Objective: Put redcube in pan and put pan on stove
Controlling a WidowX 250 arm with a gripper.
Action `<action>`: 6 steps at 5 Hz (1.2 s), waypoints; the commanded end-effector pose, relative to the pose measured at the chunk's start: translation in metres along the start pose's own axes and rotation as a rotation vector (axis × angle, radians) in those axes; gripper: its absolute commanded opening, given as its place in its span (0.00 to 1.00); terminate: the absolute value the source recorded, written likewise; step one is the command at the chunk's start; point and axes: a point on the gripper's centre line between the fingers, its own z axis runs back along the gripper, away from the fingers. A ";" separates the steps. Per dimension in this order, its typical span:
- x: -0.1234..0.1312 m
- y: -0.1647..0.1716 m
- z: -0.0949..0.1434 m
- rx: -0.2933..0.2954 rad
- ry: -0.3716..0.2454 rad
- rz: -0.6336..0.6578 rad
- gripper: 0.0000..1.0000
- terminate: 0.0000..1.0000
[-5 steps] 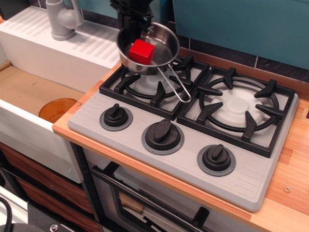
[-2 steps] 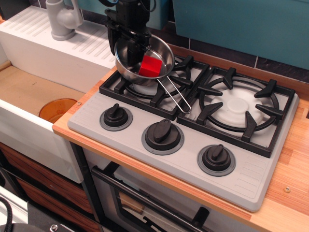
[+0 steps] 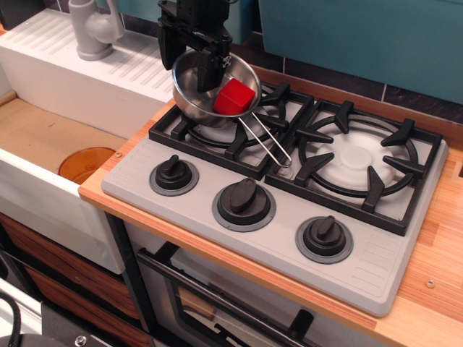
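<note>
- The pan (image 3: pixel 210 90) has come down since a second ago: it hung tilted above the left burner, and now its base sits on or just over the black grate (image 3: pixel 235 119), at about ten o'clock on the stove (image 3: pixel 275 195).
- The redcube (image 3: pixel 234 97) has slid inside the pan, from near the middle toward the rim at the pan's four o'clock, where it now leans against the wall by the handle root. The pan looks tipped that way.
- The gripper (image 3: pixel 194 54) is open around the pan's far rim, one finger inside the bowl and one outside; I see a gap there, so I judge it has let go of the rim.
- The wire handle (image 3: pixel 266 141) points toward four o'clock, its looped end resting near the seam between the two grates.
- To my eye the cube step is done and the pan is nearly placed; what remains is lifting clear.
- Around it: the right burner (image 3: pixel 358 155) stands bare at three o'clock; three black knobs (image 3: pixel 244 202) line the front edge at six.
- The white sink (image 3: pixel 43 123) with its grey tap (image 3: pixel 94 29) lies off at nine o'clock, an orange disc (image 3: pixel 87 163) in the basin.
- Nothing blocks a straight lift. The risk I'd watch is the tipped pan rocking on the grate ribs as the gripper lifts.
</note>
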 end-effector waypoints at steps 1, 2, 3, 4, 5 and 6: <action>0.001 -0.003 0.071 0.064 -0.058 0.014 1.00 0.00; 0.000 -0.011 0.080 0.065 -0.048 0.022 1.00 0.00; -0.003 -0.025 0.085 0.065 -0.046 0.032 1.00 0.00; -0.006 -0.038 0.086 0.018 -0.035 0.020 1.00 0.00; -0.011 -0.053 0.088 -0.021 -0.043 0.024 1.00 0.00; -0.015 -0.061 0.091 -0.039 -0.050 0.026 1.00 0.00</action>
